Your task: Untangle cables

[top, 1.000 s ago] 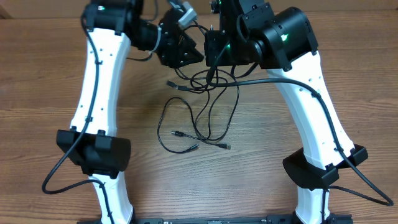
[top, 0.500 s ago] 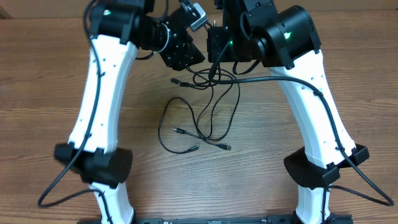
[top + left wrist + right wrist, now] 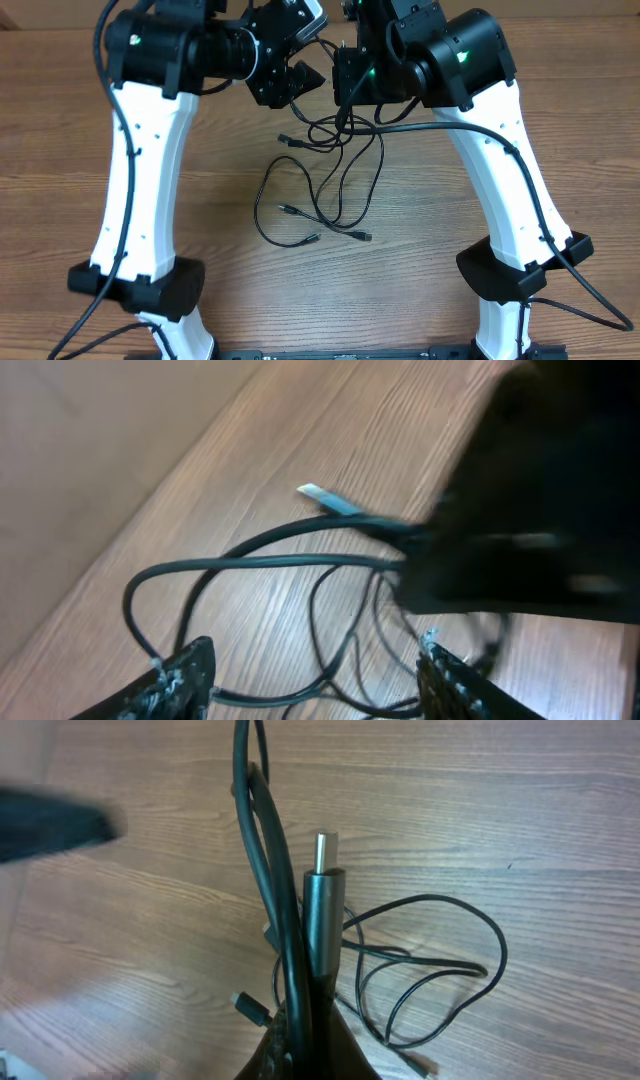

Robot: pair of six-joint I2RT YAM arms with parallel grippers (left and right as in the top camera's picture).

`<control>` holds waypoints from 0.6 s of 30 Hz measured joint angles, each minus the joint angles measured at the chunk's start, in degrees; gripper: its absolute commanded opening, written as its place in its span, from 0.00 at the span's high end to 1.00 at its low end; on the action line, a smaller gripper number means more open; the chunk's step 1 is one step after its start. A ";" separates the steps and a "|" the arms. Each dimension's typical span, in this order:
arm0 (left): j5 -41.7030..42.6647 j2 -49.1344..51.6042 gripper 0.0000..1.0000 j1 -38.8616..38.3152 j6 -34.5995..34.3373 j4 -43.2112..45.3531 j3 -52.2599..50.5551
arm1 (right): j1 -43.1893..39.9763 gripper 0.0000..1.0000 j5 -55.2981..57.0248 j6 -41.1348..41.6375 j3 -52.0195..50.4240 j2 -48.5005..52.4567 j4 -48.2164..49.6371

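Observation:
The cables [image 3: 340,200] are thin black cords lying in loose crossing loops mid-table, small plug ends pointing toward the front. At the back of the tangle my right gripper [image 3: 342,100] is shut on a bunch of cords and a grey barrel plug [image 3: 322,910] with a metal tip. The right wrist view shows the gripper [image 3: 308,1030] clamping them, more loops [image 3: 430,970] lying beyond. My left gripper [image 3: 300,80] hovers just left of the right one. Seen from its wrist it [image 3: 315,675] stands open, cords [image 3: 260,565] passing below between the fingers, ungripped.
The wooden table [image 3: 90,150] ends at a pale strip along the back [image 3: 560,8]. The white arm links and black elbows [image 3: 130,285] [image 3: 510,270] flank the tangle. A thick arm wire [image 3: 450,130] arcs over the right side.
My left arm has swung leftward, carrying its gripper a little farther back beside the right gripper. The right arm and the loops on the table have stayed put.

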 measured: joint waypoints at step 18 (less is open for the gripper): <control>-2.82 2.67 0.41 0.96 0.00 0.79 -0.07 | 0.04 0.96 -4.44 -0.74 0.00 -0.98 -0.57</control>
